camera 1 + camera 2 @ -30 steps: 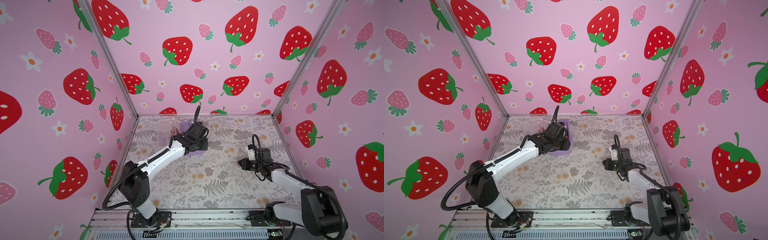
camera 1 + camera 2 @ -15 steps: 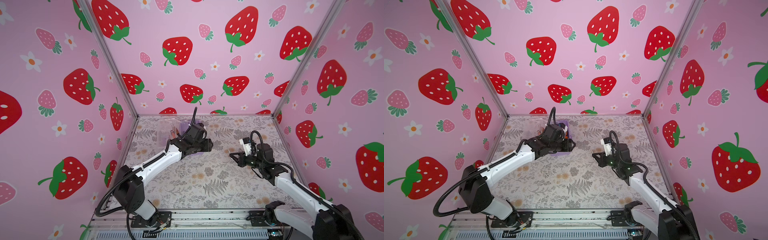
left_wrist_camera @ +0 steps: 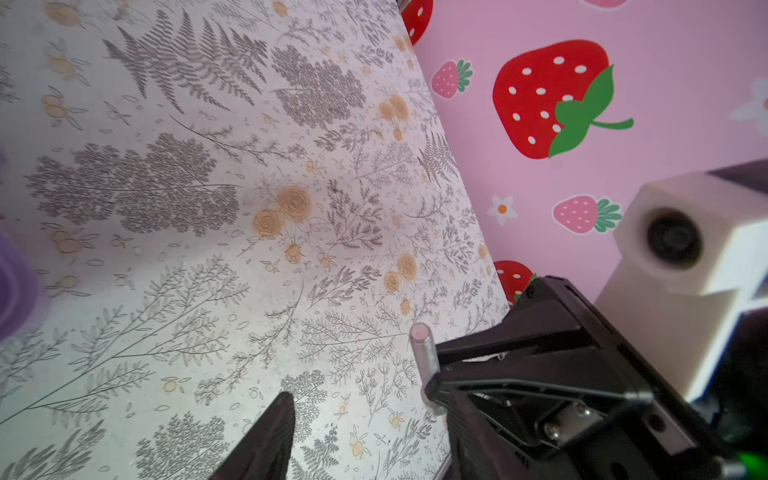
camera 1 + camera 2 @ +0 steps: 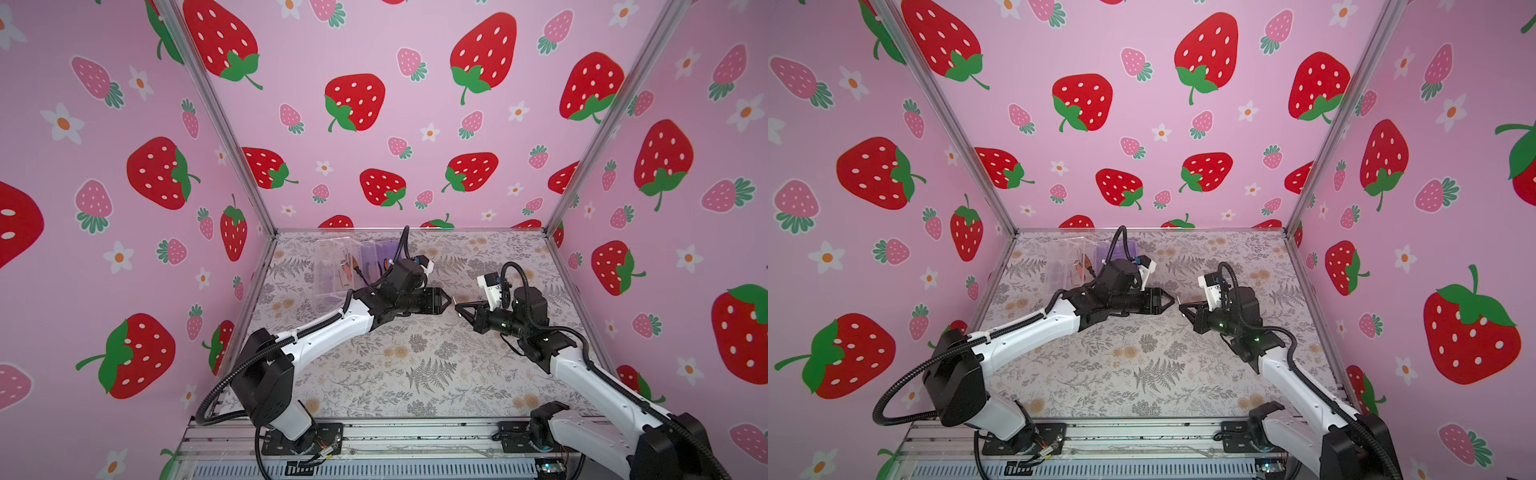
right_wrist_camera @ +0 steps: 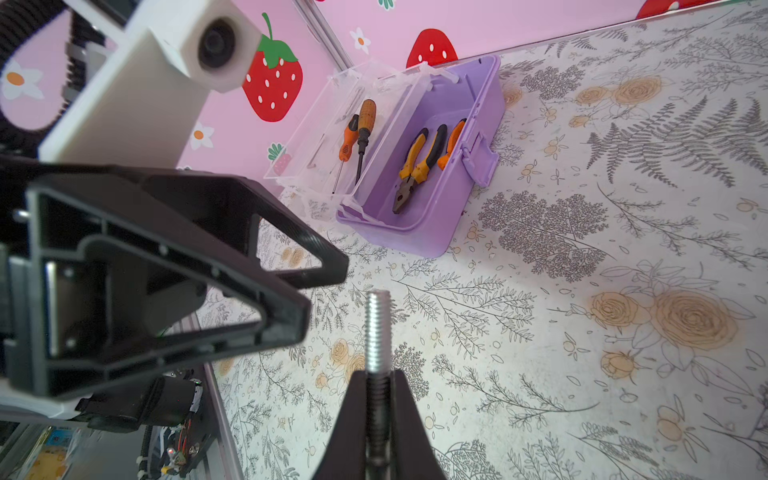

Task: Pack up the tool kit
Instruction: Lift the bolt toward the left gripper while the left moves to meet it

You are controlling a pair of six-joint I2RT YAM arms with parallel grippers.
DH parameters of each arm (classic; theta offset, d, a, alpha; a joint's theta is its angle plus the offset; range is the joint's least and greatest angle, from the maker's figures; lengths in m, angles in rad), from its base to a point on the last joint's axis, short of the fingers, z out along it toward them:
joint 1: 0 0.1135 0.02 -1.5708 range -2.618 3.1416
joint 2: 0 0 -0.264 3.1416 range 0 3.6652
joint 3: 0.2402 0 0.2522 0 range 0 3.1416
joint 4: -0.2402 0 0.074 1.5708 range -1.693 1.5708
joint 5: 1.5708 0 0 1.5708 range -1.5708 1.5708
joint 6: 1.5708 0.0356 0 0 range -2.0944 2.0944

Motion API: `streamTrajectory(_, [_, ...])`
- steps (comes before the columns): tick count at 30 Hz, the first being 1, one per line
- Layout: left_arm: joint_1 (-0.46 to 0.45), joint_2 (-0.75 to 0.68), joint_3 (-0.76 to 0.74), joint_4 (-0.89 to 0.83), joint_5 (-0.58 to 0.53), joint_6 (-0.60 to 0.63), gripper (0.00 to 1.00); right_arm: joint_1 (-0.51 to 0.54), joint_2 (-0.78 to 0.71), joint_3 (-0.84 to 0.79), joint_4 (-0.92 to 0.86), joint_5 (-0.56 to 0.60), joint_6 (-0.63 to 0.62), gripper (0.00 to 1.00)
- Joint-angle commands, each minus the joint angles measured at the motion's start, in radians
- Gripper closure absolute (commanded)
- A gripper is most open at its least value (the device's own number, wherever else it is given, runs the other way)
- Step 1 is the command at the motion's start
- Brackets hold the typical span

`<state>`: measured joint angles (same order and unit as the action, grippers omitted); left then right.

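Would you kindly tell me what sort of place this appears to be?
Likely a robot test cell, not a workshop: a left arm and right arm mounted on a rail, strawberry-print walls boxing in a floral tabletop.

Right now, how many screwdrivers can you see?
2. Both lie side by side in the open clear lid: a short screwdriver with an orange handle and a long screwdriver next to it. Others may be hidden.
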<state>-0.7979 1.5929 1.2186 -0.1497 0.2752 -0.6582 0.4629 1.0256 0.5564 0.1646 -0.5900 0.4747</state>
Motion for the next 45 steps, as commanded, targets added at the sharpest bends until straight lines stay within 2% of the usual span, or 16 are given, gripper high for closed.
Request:
streamTrajectory(1, [-0.018, 0.019, 0.04, 0.051, 0.03, -0.018, 0.39, 0.01, -0.003, 0.034, 0.033, -0.011, 0.007, 1.0])
streamTrajectory(4, [-0.03, 0.04, 0.048, 0.059, 0.041, -0.024, 0.53, 0.013, -0.004, 0.034, 0.038, -0.007, 0.01, 1.0])
streamTrajectory(8, [-0.037, 0.062, 0.056, 0.064, 0.042, -0.032, 0.57, 0.017, 0.0, 0.036, 0.046, -0.016, 0.013, 1.0])
streamTrajectory(13, [-0.041, 0.069, 0.067, 0.084, 0.049, -0.042, 0.56, 0.024, 0.004, 0.033, 0.049, -0.018, 0.013, 1.0])
streamTrajectory(19, [-0.039, 0.059, 0.073, 0.087, 0.033, -0.044, 0.46, 0.026, 0.009, 0.027, 0.051, -0.023, 0.01, 1.0])
streamTrajectory(24, [-0.039, 0.089, 0.108, 0.048, 0.013, -0.044, 0.46, 0.03, -0.003, 0.022, 0.061, -0.048, 0.019, 1.0])
streamTrajectory(27, [-0.04, 0.115, 0.13, 0.05, 0.024, -0.057, 0.57, 0.033, -0.009, 0.018, 0.065, -0.064, 0.025, 1.0])
streamTrajectory(30, [-0.047, 0.13, 0.15, 0.053, 0.03, -0.063, 0.8, 0.036, -0.017, 0.013, 0.067, -0.061, 0.03, 1.0])
streamTrajectory(33, [-0.062, 0.134, 0.168, 0.045, 0.024, -0.055, 0.98, 0.036, -0.029, 0.01, 0.067, -0.037, 0.029, 1.0])
streamTrajectory(38, [-0.07, 0.123, 0.184, 0.007, -0.001, -0.038, 1.0, 0.036, -0.031, 0.017, 0.073, -0.018, 0.028, 1.0])
streamTrajectory(42, [-0.068, 0.099, 0.191, -0.047, -0.068, -0.013, 1.0, 0.036, -0.034, 0.02, 0.087, -0.001, 0.04, 0.99])
streamTrajectory(45, [-0.056, 0.083, 0.197, -0.083, -0.111, -0.004, 1.0, 0.036, -0.031, 0.021, 0.093, 0.006, 0.047, 0.87])
